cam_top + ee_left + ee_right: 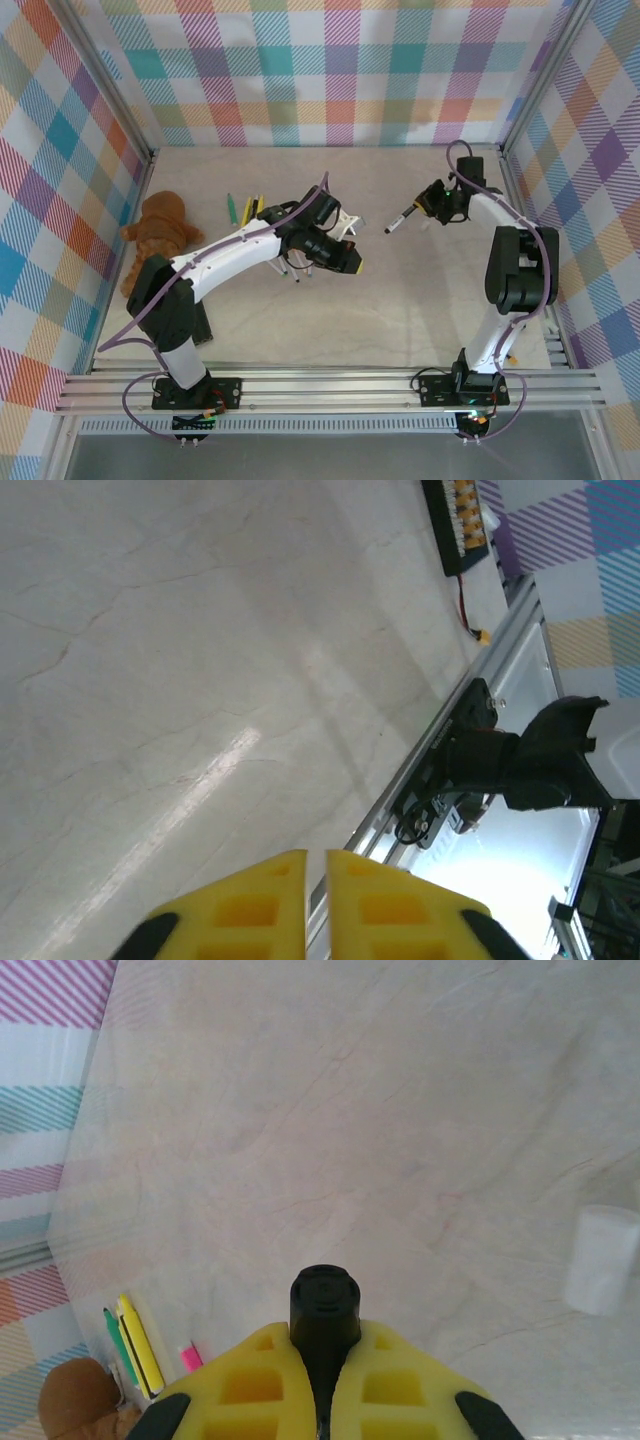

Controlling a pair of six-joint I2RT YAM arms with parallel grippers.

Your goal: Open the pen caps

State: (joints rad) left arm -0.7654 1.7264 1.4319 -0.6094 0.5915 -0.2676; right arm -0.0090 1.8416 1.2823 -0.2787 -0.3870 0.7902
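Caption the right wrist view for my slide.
Right gripper shut on a black marker pen above the table; yellow and green pens beside the teddy bear.

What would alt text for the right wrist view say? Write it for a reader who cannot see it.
The right gripper has its yellow jaws shut on a black pen, seen end-on above a pale marble-patterned table. A yellow pen, a green pen and a pink cap lie at lower left beside a brown teddy bear; a white cylinder lies at right.
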